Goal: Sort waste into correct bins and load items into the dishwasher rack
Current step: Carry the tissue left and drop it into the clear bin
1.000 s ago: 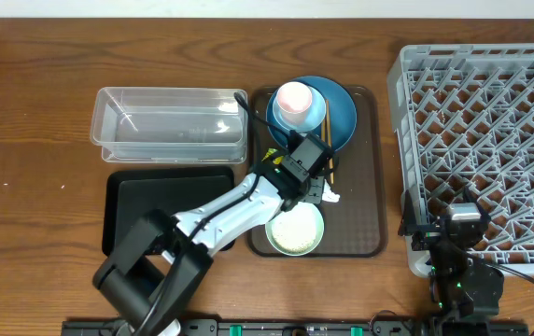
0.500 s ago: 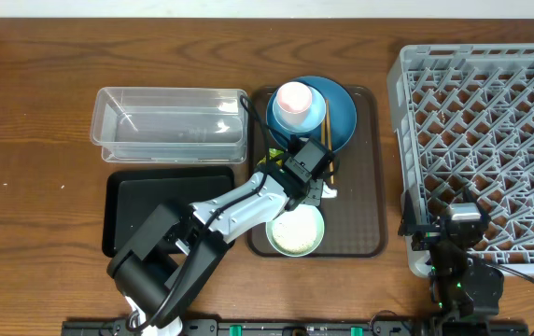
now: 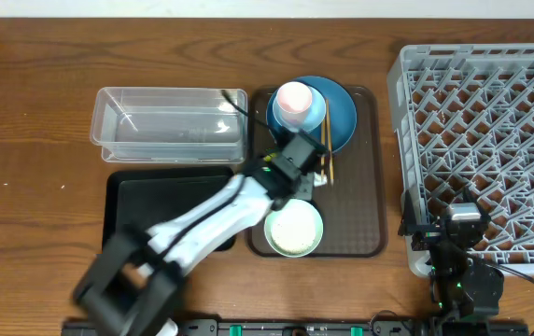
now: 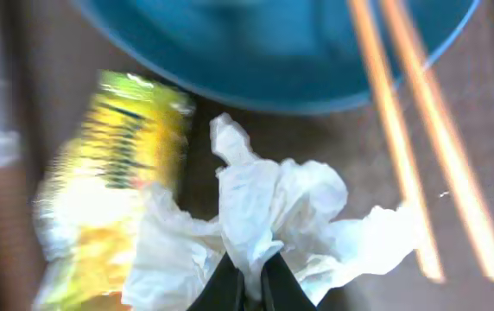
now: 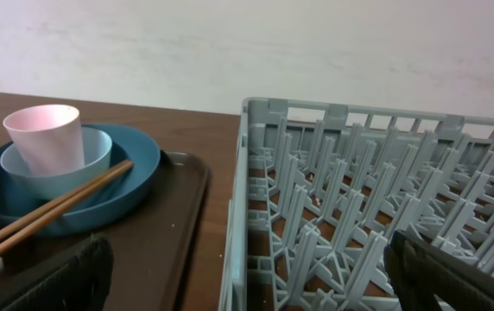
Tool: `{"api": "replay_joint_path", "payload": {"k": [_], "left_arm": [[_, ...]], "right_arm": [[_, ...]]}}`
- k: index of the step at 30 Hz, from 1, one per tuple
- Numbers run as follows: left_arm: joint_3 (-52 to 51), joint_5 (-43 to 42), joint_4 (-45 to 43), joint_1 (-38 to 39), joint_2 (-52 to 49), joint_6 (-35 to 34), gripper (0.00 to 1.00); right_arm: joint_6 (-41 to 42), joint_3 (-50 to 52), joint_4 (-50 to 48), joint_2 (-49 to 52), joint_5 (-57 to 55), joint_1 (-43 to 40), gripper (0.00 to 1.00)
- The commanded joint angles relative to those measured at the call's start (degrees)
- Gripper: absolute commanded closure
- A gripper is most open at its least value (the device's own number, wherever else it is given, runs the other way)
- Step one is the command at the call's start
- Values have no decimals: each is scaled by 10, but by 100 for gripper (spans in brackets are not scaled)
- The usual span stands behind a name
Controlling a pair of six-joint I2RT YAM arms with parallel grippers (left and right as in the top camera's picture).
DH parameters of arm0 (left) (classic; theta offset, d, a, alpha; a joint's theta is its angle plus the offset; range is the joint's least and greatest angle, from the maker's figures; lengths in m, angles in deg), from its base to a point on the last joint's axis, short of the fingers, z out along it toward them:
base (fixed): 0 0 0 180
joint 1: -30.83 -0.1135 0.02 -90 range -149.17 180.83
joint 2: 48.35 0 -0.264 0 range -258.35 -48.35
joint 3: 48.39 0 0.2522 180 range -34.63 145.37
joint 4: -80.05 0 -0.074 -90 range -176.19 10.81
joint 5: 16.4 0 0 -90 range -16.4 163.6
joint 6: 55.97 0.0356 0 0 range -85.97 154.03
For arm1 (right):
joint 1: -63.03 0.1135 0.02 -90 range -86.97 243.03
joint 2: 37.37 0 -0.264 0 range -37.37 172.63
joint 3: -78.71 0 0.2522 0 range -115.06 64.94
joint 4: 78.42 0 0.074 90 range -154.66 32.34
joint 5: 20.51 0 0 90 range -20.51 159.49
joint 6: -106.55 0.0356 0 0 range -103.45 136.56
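tissue: crumpled white tissue (image 4: 281,216) sits over the brown serving tray (image 3: 365,187), just below the rim of the dark blue plate (image 4: 273,52). One flap lies against the snack wrapper (image 4: 109,173), the other reaches the chopsticks (image 4: 402,138). Can't tell if it's lifted.
left gripper: left gripper (image 4: 251,283) has its jaws pinched tight on a central fold of the tissue.
right gripper: right gripper (image 5: 247,285) has its fingers spread wide and holds nothing, beside the dishwasher rack (image 5: 359,216).
handling: near weightless, limp, tears easily. It'll drape and could slip from a thin pinch.
grip point: the bunched middle, not the loose flaps.
risk: the wrapper lies partly under the tissue and may drag along.
bins: clear container (image 3: 169,126) and black tray (image 3: 155,201), both left of the serving tray.
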Motion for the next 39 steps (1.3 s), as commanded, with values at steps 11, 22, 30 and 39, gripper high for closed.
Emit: {"api": "replay_joint_path", "payload": {"k": [11, 22, 30, 39], "left_arm": [[0, 151, 30, -121, 143, 42, 90], [0, 150, -18, -241, 56, 42, 89], [0, 150, -61, -251, -2, 43, 70], [1, 150, -73, -250, 20, 90, 37]], "right_arm": [[-5, 1, 2, -4, -3, -3, 1], [-5, 1, 2, -4, -3, -3, 1], [-5, 1, 2, -4, -3, -3, 1], [-5, 1, 2, -4, -3, -3, 1]]}}
